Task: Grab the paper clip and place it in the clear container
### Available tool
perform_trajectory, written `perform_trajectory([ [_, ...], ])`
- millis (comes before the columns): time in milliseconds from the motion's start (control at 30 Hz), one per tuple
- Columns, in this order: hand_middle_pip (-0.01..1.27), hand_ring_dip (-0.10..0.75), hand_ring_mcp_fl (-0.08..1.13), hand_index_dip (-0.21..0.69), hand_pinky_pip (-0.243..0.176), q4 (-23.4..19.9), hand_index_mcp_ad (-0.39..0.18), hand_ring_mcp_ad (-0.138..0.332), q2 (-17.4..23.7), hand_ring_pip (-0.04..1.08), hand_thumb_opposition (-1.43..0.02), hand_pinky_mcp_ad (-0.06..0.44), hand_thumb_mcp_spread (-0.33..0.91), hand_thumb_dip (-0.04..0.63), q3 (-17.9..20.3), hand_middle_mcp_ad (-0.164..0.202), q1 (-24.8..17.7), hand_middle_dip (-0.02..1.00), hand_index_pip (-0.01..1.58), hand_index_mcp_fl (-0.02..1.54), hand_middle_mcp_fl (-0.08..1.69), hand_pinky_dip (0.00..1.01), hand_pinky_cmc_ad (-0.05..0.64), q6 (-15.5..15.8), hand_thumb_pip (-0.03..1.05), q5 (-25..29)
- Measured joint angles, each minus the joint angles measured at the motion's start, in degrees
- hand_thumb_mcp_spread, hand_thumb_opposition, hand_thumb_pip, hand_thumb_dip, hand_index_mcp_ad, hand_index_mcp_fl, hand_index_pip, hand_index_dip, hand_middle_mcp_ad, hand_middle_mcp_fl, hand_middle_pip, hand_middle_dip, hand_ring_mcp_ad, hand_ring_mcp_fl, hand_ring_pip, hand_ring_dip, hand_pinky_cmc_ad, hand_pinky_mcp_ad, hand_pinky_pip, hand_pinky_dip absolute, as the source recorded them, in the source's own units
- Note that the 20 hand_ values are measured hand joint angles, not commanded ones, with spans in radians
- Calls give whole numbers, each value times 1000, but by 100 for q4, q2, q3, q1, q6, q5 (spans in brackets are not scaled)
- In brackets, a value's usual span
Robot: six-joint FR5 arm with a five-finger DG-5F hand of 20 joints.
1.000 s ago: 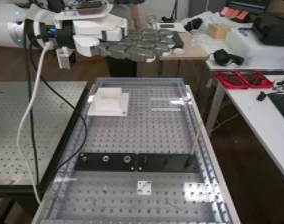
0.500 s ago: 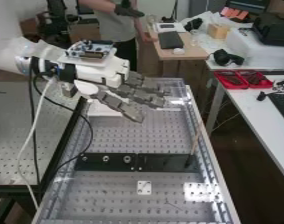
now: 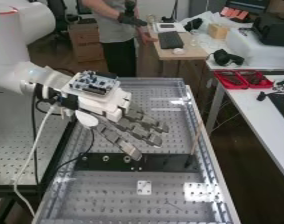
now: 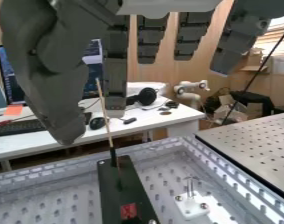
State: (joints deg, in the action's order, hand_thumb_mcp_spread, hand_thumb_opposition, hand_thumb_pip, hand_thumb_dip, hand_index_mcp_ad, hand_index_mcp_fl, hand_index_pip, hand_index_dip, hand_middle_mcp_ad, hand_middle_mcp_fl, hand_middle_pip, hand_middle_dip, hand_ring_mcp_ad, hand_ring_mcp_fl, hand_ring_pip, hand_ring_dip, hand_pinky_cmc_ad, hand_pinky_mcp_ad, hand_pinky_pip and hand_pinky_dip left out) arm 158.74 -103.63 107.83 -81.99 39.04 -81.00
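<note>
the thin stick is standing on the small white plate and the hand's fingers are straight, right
Not quite: the wrist view shows the thin stick standing on the black plate. The hand's fingers are indeed straight.

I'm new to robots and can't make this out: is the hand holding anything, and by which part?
Nothing is held. The hand is open, its fingers extended; the thin stick stands on the black strip, apart from them.
</note>
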Motion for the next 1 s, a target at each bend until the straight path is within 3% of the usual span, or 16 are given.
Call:
perform_trajectory([
  [433,124,66,2,31,-61,-163,-141,110,-723,70,-817,265,375,248,-571,-14,734,140,1154,304,3,260,347,414,625,-1229],
  [667,126,75,2,51,-61,-289,-159,113,-1093,73,-819,265,391,251,-889,-14,1080,141,1251,260,3,223,347,511,625,-1891],
  [1000,122,75,-2,77,-44,-499,-161,113,-1492,89,-822,265,417,253,-1186,-14,1373,143,1375,202,3,195,344,553,616,-2436],
])
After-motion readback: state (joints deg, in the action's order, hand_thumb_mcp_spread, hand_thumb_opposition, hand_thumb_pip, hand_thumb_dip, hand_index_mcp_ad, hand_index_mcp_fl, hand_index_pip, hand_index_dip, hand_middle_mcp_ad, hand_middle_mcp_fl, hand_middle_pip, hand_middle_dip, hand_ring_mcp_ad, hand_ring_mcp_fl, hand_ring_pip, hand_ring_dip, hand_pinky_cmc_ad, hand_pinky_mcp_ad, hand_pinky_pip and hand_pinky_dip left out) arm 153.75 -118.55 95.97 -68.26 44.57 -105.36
